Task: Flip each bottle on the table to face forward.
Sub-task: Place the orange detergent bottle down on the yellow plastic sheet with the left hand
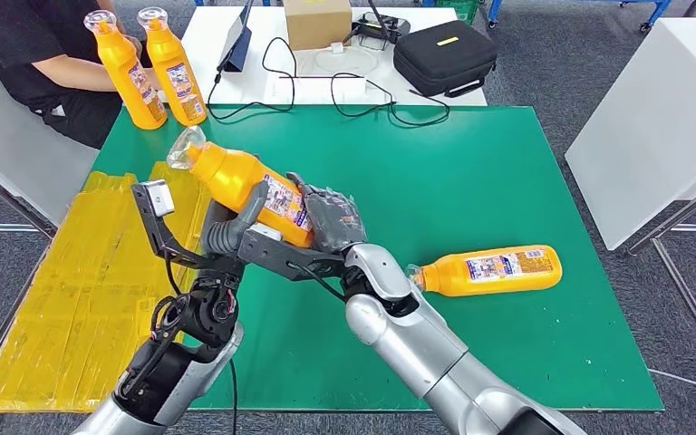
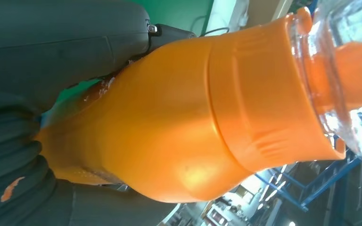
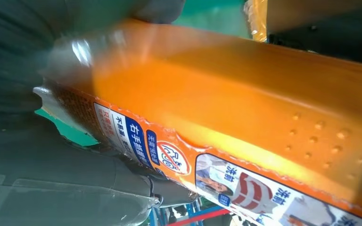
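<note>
Both my hands hold one orange bottle (image 1: 236,177) tilted above the left part of the green table (image 1: 507,172), its clear cap (image 1: 184,147) pointing up and to the far left. My left hand (image 1: 231,225) grips it from below, near the shoulder. My right hand (image 1: 331,217) wraps the labelled base end. The left wrist view shows the bottle's shoulder (image 2: 184,122) and cap (image 2: 349,70) against my left hand (image 2: 33,61). In the right wrist view the labelled body (image 3: 264,127) lies in my right hand (image 3: 52,183). A second bottle (image 1: 494,269) lies on its side at the right. Two bottles (image 1: 131,72) (image 1: 174,68) stand upright at the far left corner.
A person in black (image 1: 27,50) sits at the far left, an arm reaching to the upright bottles. Yellow padding (image 1: 72,272) covers the left part of the table. Behind is a white table (image 1: 254,86) with a cardboard box (image 1: 317,23), a black case (image 1: 444,56) and cables. Another white table (image 1: 662,109) stands at the right.
</note>
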